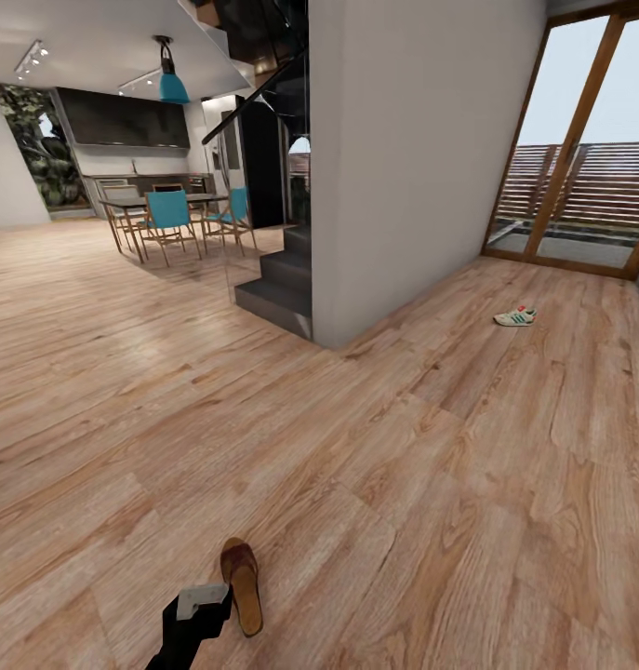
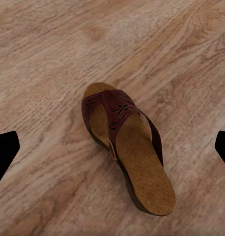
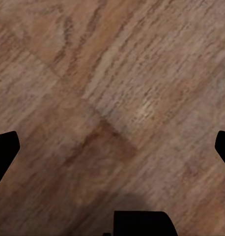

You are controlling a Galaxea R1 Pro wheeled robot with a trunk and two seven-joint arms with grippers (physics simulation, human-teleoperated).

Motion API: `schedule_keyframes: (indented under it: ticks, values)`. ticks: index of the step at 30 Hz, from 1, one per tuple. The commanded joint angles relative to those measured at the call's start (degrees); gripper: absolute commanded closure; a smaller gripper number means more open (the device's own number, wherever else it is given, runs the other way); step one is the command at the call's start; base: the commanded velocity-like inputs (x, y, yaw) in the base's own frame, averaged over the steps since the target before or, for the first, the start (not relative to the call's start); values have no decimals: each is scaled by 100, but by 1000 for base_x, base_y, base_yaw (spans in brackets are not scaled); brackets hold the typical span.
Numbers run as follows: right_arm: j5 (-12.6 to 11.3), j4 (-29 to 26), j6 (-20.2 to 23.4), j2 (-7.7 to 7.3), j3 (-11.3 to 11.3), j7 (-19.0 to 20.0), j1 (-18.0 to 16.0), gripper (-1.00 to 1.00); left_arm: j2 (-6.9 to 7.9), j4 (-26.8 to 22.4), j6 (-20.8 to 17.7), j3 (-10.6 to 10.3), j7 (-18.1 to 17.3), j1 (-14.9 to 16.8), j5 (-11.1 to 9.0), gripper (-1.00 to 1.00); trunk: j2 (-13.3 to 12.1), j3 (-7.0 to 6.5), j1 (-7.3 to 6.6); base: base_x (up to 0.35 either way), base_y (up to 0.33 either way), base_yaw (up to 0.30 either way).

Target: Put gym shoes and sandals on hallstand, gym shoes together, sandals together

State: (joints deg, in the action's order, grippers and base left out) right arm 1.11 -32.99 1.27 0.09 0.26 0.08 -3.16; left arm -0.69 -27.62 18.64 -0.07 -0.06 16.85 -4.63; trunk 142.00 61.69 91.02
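A dark brown sandal (image 1: 241, 586) with a tan footbed lies on the corridor floor (image 1: 403, 484) close in front of me. My left arm (image 1: 193, 619) hangs just beside it. In the left wrist view the sandal (image 2: 125, 147) lies flat between the wide-apart fingertips (image 2: 4, 152) of my open left gripper (image 2: 112, 150), which stays above it without touching. One cream-white gym shoe (image 1: 515, 316) with green stripes rests far off to the right, near the glass door. My right gripper (image 3: 112, 147) is open over bare planks. The hallstand is out of view.
A pale wall block (image 1: 412, 167) with dark stairs (image 1: 277, 288) stands ahead. A wood-framed glass door (image 1: 579, 149) is at the far right. A dining table with blue chairs (image 1: 170, 219) stands far back left. Wide wood flooring lies between.
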Motion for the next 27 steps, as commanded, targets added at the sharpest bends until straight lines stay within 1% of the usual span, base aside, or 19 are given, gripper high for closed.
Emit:
schedule_keyframes:
  ticks: [1,6,9,23,27]
  values:
    - [12,-6,13,0,2,1,-1,-100,-1,3,16,-2,-3,2,-47,-100,2,5,-1,-1,-1,0]
    - [12,-6,13,0,1,1,-1,-100,-1,2,16,-2,-3,3,-47,-100,2,5,-1,87,-138,9]
    - [12,-6,13,0,1,1,-1,-100,-1,2,16,-2,-3,2,-47,-100,2,5,-1,121,-151,110]
    - [12,-6,13,0,1,1,-1,-100,-1,2,16,-2,-3,2,-47,-100,2,5,-1,16,-18,269]
    - [12,-6,13,0,1,-1,-1,-100,-1,2,16,-2,-3,2,-47,-100,2,5,-1,0,-49,152]
